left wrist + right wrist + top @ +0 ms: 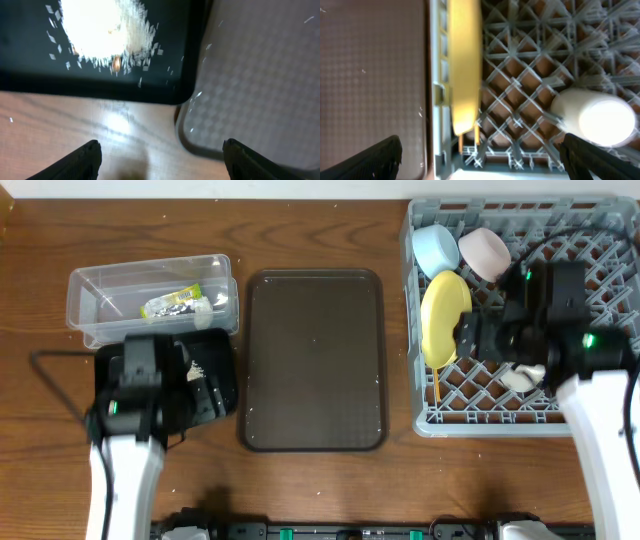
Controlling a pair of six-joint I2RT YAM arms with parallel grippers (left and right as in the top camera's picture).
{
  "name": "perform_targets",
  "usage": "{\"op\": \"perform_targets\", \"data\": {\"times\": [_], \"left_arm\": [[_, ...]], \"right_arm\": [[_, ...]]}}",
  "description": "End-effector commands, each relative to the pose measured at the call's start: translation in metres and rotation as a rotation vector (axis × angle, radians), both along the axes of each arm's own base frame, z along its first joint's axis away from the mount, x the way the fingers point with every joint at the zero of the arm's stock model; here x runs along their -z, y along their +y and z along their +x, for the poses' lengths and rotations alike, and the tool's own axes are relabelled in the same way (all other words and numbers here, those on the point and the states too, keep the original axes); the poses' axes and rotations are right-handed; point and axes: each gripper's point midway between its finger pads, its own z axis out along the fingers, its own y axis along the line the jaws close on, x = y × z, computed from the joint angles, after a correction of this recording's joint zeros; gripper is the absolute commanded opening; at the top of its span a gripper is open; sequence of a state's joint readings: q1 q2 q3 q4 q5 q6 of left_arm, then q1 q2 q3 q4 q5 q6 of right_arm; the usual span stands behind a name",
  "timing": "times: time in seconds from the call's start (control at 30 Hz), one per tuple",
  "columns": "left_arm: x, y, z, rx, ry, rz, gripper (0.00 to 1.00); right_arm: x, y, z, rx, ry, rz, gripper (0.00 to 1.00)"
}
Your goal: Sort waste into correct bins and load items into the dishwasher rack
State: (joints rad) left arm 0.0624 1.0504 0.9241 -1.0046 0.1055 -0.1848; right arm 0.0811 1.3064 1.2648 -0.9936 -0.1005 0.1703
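As far as we can judge, the job is nearly finished. Reading the overhead view as a clock face, the clear tub (150,295) at ten o'clock holds the green-and-yellow wrapper (172,303) and the white scrap (205,306). The black tray (228,370) just below it, at about nine, carries the rice grains (105,30). The dishwasher rack (490,423) at three o'clock holds the light blue bowl (434,248), the pink bowl (484,252), the yellow plate (443,315) standing on edge, the pale cup (592,117) and the chopsticks (437,385). The brown serving tray (312,360) in the centre shows only a few specks, so we think little is left beyond perhaps those stray grains.

Our left gripper (161,150) has its fingers apart and holds nothing; it hangs over the table (75,125) at the black tray's corner. Our right gripper (481,145) is likewise spread and empty, over the rack's middle between plate and cup.

From overhead, the left arm hides most of the black tray. The left wrist view shows the rice heaped there, with loose grains scattered round it and a few on the brown tray. The right wrist view shows the cup, half masked from above, set among the pegs, and the chopsticks' ends beneath the plate.
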Motion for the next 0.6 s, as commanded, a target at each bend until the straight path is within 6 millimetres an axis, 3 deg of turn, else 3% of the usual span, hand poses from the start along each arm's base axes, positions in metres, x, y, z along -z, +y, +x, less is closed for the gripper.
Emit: {"op": "perform_targets", "data": {"times": [0.0,0.13,0.17,0.27,0.57], "left_arm": [[-0.014,-0.001,-0.008,0.017,-0.131,0.015,0.8],[-0.027,-0.001,-0.016,0.012,-0.267,0.023,0.83],[-0.029,-0.002,-0.018,0.008,-0.289,0.022,0.91],[-0.037,-0.002,-0.021,0.009,-0.338,0.025,0.92],[-0.038,-0.002,-0.021,0.009,-0.344,0.026,0.93]], "right_arm": [[0.007,0.013,-0.019,-0.055,-0.082,0.01,0.99],[0.014,0.018,-0.034,-0.054,-0.233,0.03,0.99],[0.016,0.016,-0.038,-0.037,-0.259,0.03,0.99],[0.029,0.006,-0.05,0.028,-0.304,0.03,0.99],[0.068,0.003,-0.075,0.038,-0.228,0.03,0.99]]}}
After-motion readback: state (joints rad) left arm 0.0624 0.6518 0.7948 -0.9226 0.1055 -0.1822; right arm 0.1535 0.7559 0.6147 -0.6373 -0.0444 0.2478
